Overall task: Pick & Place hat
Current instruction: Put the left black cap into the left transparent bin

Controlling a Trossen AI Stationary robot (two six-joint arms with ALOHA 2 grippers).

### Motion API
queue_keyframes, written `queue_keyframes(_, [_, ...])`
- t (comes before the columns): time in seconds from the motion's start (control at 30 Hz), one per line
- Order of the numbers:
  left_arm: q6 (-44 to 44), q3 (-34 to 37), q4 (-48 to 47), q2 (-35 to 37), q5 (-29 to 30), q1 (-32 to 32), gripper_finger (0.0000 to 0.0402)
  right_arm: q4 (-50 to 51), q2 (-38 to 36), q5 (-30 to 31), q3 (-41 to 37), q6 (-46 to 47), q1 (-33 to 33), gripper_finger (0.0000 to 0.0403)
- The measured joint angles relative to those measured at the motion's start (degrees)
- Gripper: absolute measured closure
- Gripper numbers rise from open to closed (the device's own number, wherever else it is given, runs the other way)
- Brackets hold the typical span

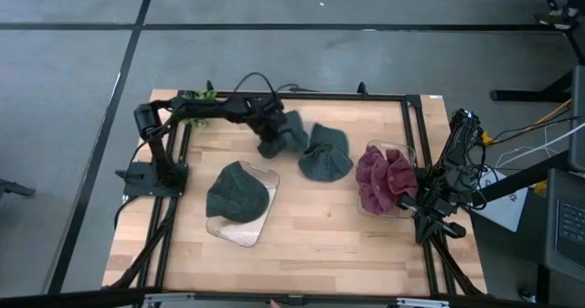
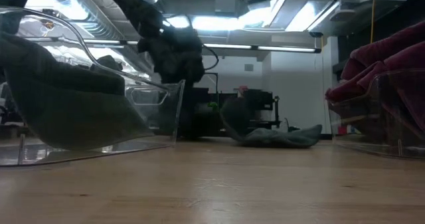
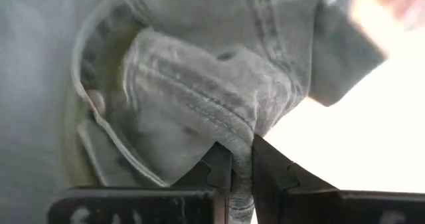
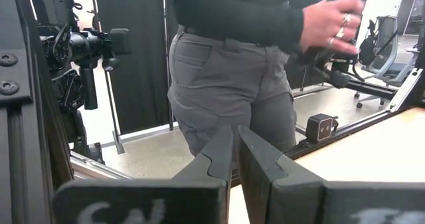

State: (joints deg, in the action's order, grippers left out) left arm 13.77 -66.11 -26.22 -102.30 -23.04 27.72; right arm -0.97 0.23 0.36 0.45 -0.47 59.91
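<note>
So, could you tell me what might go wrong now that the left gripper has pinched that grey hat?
1. The left gripper pinches only a thin fold of the grey hat, so it could slip out.
2. A second grey hat lies right beside it and may get dragged.
3. The nearest clear bin already holds a dark hat, leaving little room.

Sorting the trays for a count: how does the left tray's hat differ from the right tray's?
The hat in the left tray is dark grey-green and lies as a smooth dome; the hat in the right tray is maroon and crumpled into folds. Both sit in clear trays, untouched by either gripper.
</note>
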Motion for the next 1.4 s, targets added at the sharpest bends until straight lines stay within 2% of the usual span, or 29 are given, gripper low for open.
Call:
queue_keyframes(0.47, [7.69, -5.03, 2.47, 6.62, -16.25, 7.40, 0.0376, 0.00, 0.02, 0.00, 0.00, 0.00, 0.00, 0.0379])
queue_keyframes(0.8, [14.50, -5.07, 7.27, 12.98, -27.56, 8.81, 0.0376, 0.01, 0.02, 0.00, 0.00, 0.00, 0.00, 0.0379])
queue_keyframes(1.03, [15.40, -5.09, 7.33, 17.82, -38.40, 8.72, 0.0373, 0.02, 0.02, 0.00, 0.00, 0.00, -0.01, 0.0379])
queue_keyframes(1.27, [21.01, -5.09, 8.66, 21.82, -39.57, 7.47, 0.0375, 0.02, 0.02, 0.00, 0.00, 0.00, 0.01, 0.0379])
queue_keyframes(1.4, [25.41, -5.09, 8.66, 24.12, -36.88, 6.07, 0.0375, 0.02, 0.02, 0.00, 0.00, 0.00, 0.00, 0.0379])
